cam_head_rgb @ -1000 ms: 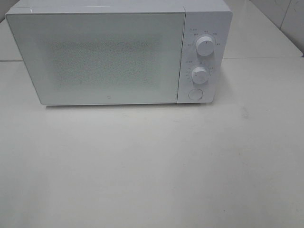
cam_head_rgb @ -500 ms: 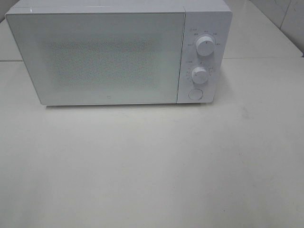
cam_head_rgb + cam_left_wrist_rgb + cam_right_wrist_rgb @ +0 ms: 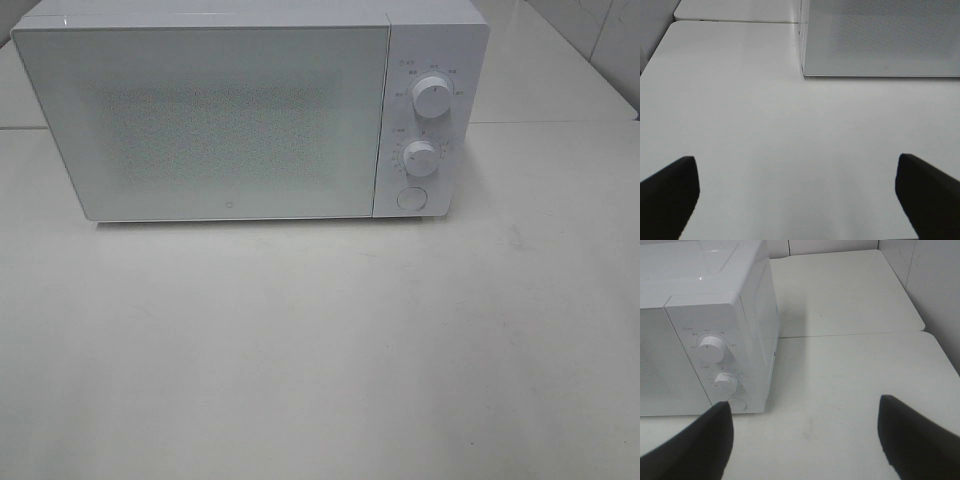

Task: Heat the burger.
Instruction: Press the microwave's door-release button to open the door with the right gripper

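1. Burger: not seen in any view. None on the table [image 3: 320, 350]. Whether it lies behind the shut door [image 3: 200, 120] of the microwave oven [image 3: 250, 110] cannot be told; the speckled window shows nothing inside.
2. Heading and long axis of the burger: not determinable, the item being hidden. No long axis would be expected of a round burger.
3. Change over the last second: none noted in the high view. Door, upper dial [image 3: 432, 96], lower dial [image 3: 421, 157] and round button [image 3: 411, 198] are as they were. No arm has entered that view.
4. Meaning for the task (judged): a step with the right arm seems under way. Either loading is already done and the dials remain to be set, or the burger has yet to be brought.
5. Left gripper [image 3: 796, 170]: fingers spread wide, nothing between them, above bare table in front of the oven's door side.
6. Right gripper [image 3: 805, 410]: fingers apart, nothing held, facing the control panel corner.
7. Oven fills the upper half of the high view, panel at upper right.
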`<move>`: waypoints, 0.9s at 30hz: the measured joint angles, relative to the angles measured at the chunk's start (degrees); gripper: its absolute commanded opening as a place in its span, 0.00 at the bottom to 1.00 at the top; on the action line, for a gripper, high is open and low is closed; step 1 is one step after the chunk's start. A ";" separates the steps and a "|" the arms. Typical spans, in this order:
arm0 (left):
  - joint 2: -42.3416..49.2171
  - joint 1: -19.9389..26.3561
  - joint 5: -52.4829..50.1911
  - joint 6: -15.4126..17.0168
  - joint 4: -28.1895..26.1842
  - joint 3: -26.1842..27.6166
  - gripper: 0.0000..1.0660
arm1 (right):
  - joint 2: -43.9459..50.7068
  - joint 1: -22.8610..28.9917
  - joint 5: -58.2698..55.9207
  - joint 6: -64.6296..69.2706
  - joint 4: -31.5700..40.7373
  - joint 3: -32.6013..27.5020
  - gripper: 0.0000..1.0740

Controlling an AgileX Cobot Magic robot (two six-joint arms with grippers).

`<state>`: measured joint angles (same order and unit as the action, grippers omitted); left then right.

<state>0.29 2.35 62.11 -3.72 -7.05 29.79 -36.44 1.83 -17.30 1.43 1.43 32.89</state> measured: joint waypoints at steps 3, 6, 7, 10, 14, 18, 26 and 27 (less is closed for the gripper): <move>0.00 0.00 0.00 0.00 0.00 0.00 0.94 | -2.23 0.00 2.64 0.00 -0.46 0.00 0.71; 0.00 0.00 0.00 0.00 0.00 0.00 0.94 | -5.16 0.00 6.42 0.00 -0.92 -0.06 0.71; 0.00 0.00 0.00 0.00 0.00 0.00 0.94 | -5.90 0.00 7.96 0.00 -0.92 -0.29 0.71; 0.00 0.00 0.00 0.00 0.00 0.00 0.94 | -7.56 0.00 13.52 0.00 -0.92 -2.12 0.71; 0.00 0.00 0.00 0.00 0.00 0.00 0.94 | -9.00 0.00 20.23 0.00 -0.92 -4.93 0.71; 0.00 0.00 0.00 0.00 0.00 0.00 0.94 | -11.63 0.00 30.08 0.00 -0.92 -8.88 0.71; 0.00 0.00 0.00 0.00 0.00 0.00 0.94 | -18.68 0.00 36.73 0.00 -0.80 -10.54 0.71; 0.00 0.00 0.00 0.00 0.00 0.00 0.94 | -19.71 0.00 38.10 0.00 -0.80 -10.77 0.71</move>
<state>0.29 2.35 62.11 -3.72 -7.05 29.79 -56.15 1.83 20.80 1.43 0.63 22.12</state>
